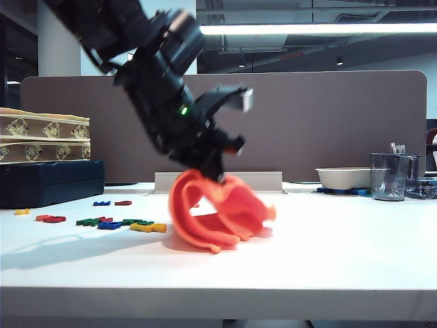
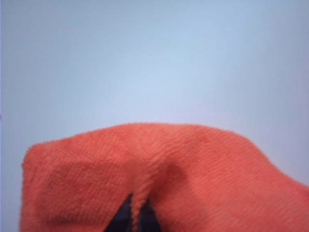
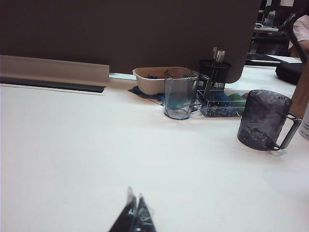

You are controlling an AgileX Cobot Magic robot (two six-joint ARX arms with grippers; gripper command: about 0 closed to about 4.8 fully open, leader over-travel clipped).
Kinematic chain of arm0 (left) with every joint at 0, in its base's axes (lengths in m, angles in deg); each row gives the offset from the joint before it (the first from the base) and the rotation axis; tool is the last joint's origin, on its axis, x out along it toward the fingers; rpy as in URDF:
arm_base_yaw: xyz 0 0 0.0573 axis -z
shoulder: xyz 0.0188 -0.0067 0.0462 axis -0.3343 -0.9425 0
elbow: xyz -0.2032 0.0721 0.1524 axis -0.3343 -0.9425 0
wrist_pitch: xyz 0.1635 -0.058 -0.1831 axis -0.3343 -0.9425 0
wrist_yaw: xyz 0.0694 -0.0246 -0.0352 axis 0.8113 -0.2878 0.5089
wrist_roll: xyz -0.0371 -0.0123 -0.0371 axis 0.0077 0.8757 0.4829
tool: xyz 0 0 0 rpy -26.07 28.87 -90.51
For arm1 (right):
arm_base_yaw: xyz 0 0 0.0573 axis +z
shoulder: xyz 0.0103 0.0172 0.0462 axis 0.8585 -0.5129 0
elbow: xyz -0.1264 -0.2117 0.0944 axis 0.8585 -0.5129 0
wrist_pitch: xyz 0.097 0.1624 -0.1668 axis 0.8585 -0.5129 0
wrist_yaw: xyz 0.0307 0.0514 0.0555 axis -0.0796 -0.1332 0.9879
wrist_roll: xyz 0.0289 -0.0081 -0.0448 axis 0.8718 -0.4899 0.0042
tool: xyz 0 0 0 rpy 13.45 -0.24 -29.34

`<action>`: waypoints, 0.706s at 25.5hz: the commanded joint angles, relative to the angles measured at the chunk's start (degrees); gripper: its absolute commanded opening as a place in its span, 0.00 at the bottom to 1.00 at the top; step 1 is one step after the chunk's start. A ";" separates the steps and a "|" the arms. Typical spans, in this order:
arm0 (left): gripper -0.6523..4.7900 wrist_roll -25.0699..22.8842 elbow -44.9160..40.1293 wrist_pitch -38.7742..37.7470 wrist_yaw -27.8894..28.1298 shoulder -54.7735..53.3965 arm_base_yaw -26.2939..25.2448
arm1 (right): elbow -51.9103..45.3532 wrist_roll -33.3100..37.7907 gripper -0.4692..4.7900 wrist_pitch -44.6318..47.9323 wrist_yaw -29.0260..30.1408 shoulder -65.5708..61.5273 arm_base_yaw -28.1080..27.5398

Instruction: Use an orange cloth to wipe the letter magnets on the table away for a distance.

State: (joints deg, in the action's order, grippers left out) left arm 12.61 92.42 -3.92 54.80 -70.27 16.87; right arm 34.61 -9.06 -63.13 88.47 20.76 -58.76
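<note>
From where I stand, the left gripper (image 1: pixel 217 172) is clenched on the top of the orange cloth (image 1: pixel 218 212), whose lower folds drape onto the white table (image 1: pixel 307 253) near its middle. The letter magnets (image 1: pixel 123 223) lie scattered to the left of the cloth, apart from it, roughly ten pieces in red, blue, green and yellow. Behind them sits a dark blue case (image 1: pixel 51 181) with two patterned boxes (image 1: pixel 44 140) stacked on top. At the far right stand a beige bowl (image 3: pixel 161 79) and two smoky cups (image 3: pixel 178 94). The right gripper (image 3: pixel 134 217) hovers low over bare table with fingertips pressed together, holding nothing.
</note>
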 commanded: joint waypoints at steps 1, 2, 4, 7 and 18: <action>0.11 0.63 -4.55 5.66 -0.79 0.26 -0.44 | -0.44 0.07 0.08 0.57 -0.04 0.20 -0.04; 0.11 1.42 -5.35 6.60 -1.31 0.26 -0.44 | -0.44 0.07 0.08 0.57 -0.04 0.20 -0.04; 0.11 2.38 -7.04 8.59 -1.73 0.26 -0.39 | -0.44 0.07 0.08 0.57 -0.07 0.20 -0.04; 0.11 2.82 -9.53 12.09 -1.70 0.24 -0.39 | -0.44 0.07 0.08 0.57 -0.04 0.20 -0.04; 0.11 2.89 -16.17 15.23 -1.73 0.24 -8.35 | -0.44 0.07 0.08 0.57 -0.04 0.20 -0.04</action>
State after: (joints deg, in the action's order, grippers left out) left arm 15.36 76.71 12.72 51.96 -69.87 10.14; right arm 34.61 -9.06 -63.13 88.47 20.76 -58.78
